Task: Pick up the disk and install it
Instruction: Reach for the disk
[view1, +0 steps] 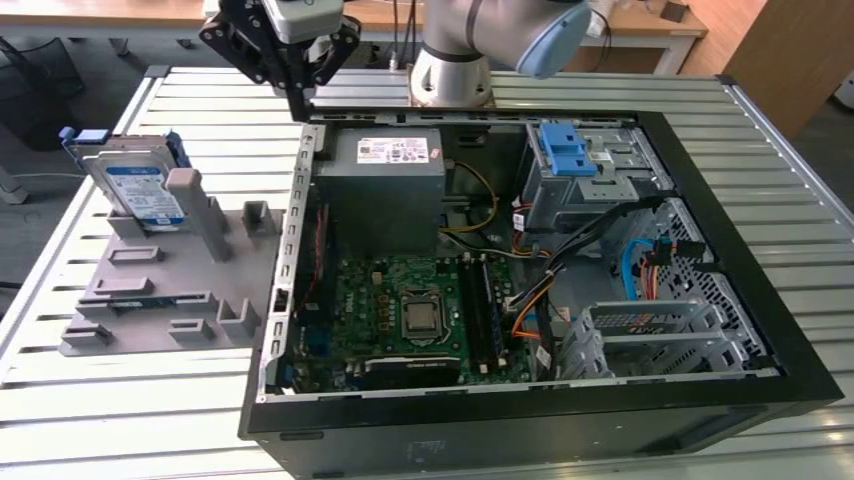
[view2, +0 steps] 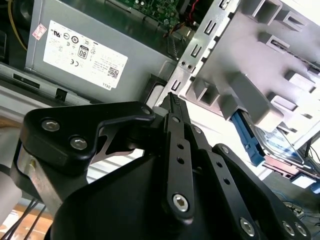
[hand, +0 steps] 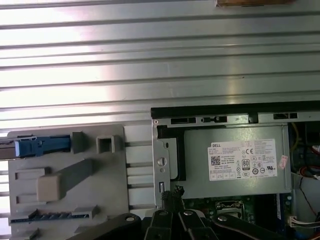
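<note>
The disk (view1: 139, 188), silver-grey with a white-and-blue label and a blue bracket, stands on edge in a slot of the grey holder (view1: 174, 295) at the exterior view's left. Its blue bracket edge also shows in both wrist views (view2: 248, 136) (hand: 42, 146). My gripper (view1: 296, 100) hangs above the table by the back corner of the open computer case (view1: 747, 250), well apart from the disk. Its black fingers (view2: 174, 107) (hand: 175, 194) meet at the tips with nothing between them.
The case lies open, showing the grey power supply (view1: 387, 180), the motherboard (view1: 414, 310) and a metal drive cage with a blue-latched tray (view1: 577, 155). Cables run at the exterior view's right. The slatted metal table (view1: 200, 420) surrounds the case and the holder.
</note>
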